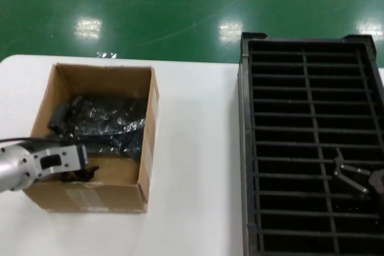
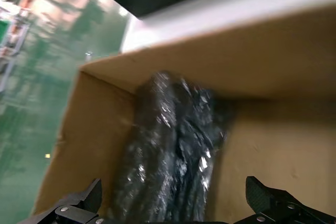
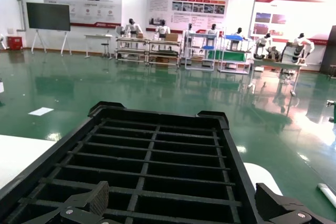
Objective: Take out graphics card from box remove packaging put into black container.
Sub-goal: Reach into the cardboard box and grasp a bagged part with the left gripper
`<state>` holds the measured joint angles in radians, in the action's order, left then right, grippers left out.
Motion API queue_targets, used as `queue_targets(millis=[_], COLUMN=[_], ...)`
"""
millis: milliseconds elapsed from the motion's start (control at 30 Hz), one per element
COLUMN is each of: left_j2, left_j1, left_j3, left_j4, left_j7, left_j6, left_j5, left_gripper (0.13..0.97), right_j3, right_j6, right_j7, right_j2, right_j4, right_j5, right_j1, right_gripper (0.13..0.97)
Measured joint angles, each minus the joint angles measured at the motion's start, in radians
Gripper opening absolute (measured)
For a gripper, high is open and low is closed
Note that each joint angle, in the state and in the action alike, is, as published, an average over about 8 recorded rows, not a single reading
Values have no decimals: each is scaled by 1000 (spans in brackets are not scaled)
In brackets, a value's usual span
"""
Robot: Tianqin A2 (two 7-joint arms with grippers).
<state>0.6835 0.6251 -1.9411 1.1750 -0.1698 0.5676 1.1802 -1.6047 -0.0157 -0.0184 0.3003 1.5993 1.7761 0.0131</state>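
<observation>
Head view: a crinkly black plastic bag [image 1: 105, 121], presumably wrapping the graphics card, is seen lying inside the brown corrugated cardboard box [image 1: 150, 130]. It is judged light and slippery, best pinched at its bunched middle. The left gripper [image 2: 176, 208] is spread above it. The right gripper [image 1: 354, 179], open, hangs over the slotted black plastic tray [image 1: 245, 148], in which nothing is seen.

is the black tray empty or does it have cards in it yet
Empty: the black container shows only bare slots, with the right gripper hovering over it.
</observation>
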Motion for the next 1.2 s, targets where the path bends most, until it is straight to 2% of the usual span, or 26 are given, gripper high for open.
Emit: queue_targets(millis=[67,133,233,333,500,600,900,1033,1200], left_j2=[-14,-35,-70,-105,-159,-183,-234,-257,-279], left_j1=[37,71,117,156,212,233,259,270,278], left_j3=[-26,-46,-66,-77,-84,-83,-48,-20,13], left_j4=[-47,-97,-171,-243,-355,-408,-517,-560,-601], left_j7=[-33,-67,-124,-197,-345,-425,-662,-774,-890], left_j6=[8,-3,-40,-90,-170,-197,-239,-252,-258], left_j5=[-28,-52,-73,-64,-2,41,178,235,290], left_gripper=[966,966,966,966,949,939,846,846,747], right_j3=[0,0,0,0,0,0,0,0,0], right_j6=[0,0,0,0,0,0,0,0,0], right_j7=[0,0,0,0,0,0,0,0,0], right_j2=[0,0,0,0,0,0,0,0,0], right_j4=[0,0,0,0,0,0,0,0,0], right_j5=[0,0,0,0,0,0,0,0,0], right_j1=[0,0,0,0,0,0,0,0,0], right_gripper=[966,966,966,966,966,966,966,966,966])
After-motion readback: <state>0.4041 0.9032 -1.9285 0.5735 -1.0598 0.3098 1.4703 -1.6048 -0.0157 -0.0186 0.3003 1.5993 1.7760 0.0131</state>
